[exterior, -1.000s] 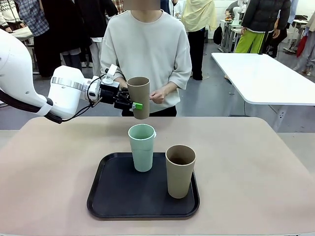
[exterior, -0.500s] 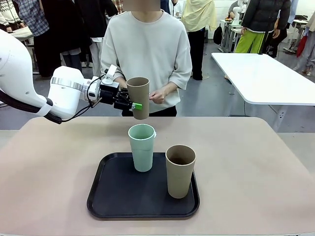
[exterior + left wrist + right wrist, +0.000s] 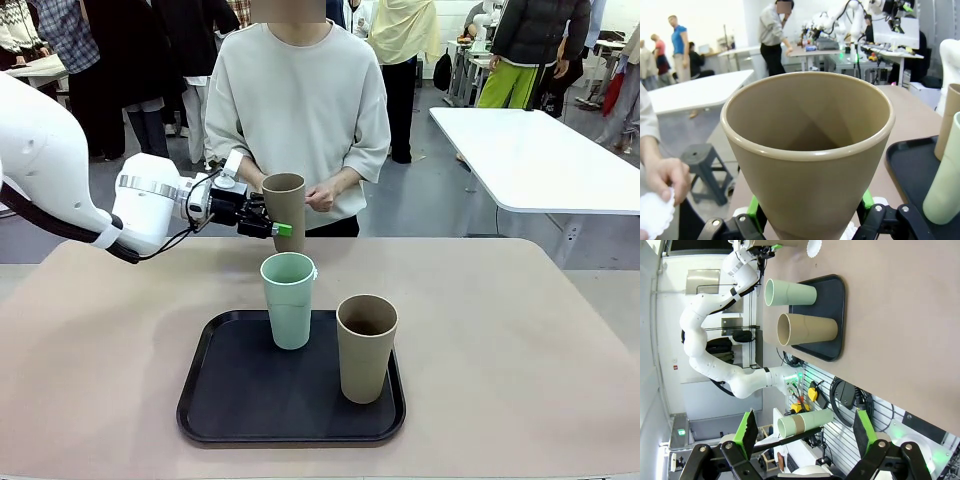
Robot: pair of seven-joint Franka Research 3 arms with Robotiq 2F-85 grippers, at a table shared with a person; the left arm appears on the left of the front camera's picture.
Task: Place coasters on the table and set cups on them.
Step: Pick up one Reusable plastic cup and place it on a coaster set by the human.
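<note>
Over the desk (image 3: pixel 500 350), left fingers (image 3: pixel 278 228) pinched the likely light, rigid, slick brown cup (image 3: pixel 284 198) low down; right fingers (image 3: pixel 805 420) gaped.

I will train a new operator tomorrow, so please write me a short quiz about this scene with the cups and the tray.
1. True or false: the left pincer is shut on an upright brown cup.
2. How many cups stand on the black tray? A: one. B: two. C: three.
3. What colour is the tray cup nearer the person?

Key: 1 true; 2 B; 3 mint green.
</note>
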